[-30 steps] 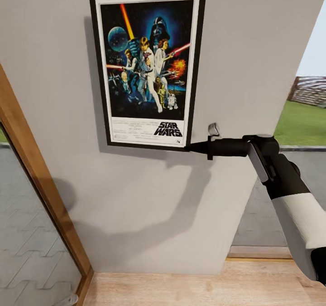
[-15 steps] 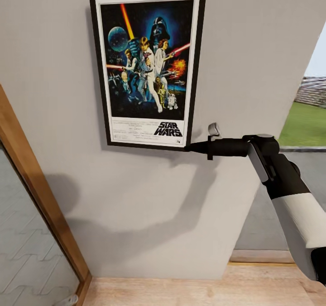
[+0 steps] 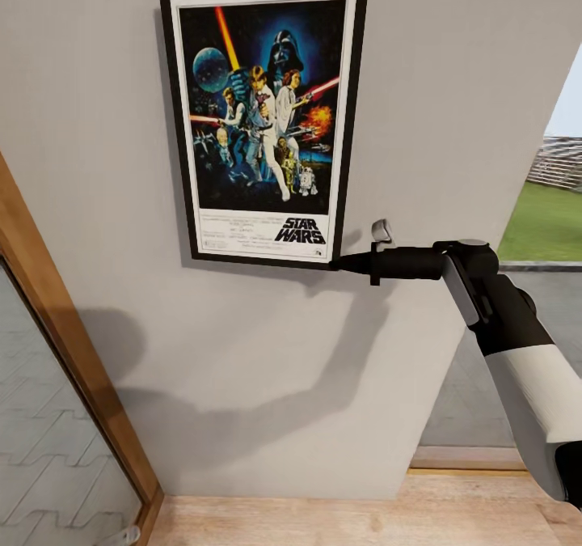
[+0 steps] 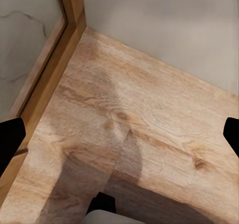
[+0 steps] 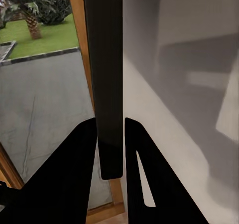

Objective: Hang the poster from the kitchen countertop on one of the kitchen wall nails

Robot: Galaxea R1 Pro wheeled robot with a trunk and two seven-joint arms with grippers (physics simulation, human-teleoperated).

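Head camera faces wall (image 3: 453,85); left wrist camera faces floor (image 4: 149,134).

Pale grey wall (image 3: 267,368); wooden floor (image 4: 144,134); wood-framed glass door (image 3: 56,328).

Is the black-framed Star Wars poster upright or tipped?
Upright: the black-framed Star Wars poster stands flat against the wall, logo lowest, right gripper clamping its lower corner.

Black "STAR WARS" logo on poster (image 3: 264,117) white btm strip; fine print beside it unreadable.
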